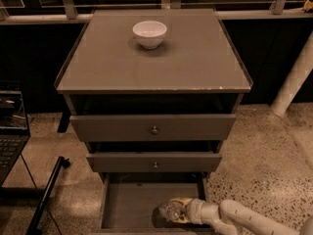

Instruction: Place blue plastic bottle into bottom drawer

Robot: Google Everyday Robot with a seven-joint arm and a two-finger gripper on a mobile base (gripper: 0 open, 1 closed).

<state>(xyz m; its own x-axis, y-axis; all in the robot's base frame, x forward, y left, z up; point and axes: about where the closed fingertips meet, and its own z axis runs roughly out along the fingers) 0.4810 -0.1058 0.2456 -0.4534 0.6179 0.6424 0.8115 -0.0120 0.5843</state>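
The bottom drawer (132, 204) is pulled open, its flat floor showing. My gripper (177, 211) reaches in from the lower right, low over the drawer's right front part. It is opening around the blue plastic bottle (168, 210), a small clear bottle lying sideways with its end pointing left. The bottle sits inside the drawer's outline, at or just above the floor; I cannot tell whether it touches. The pale arm (234, 217) trails off to the bottom right corner.
A white bowl (149, 33) stands on the cabinet top (195, 62). Two drawers with round knobs (154, 129) sit above, both slightly pulled out. A laptop (10, 131) and a dark stand leg (49, 195) are at the left. A white post (293, 82) stands at the right.
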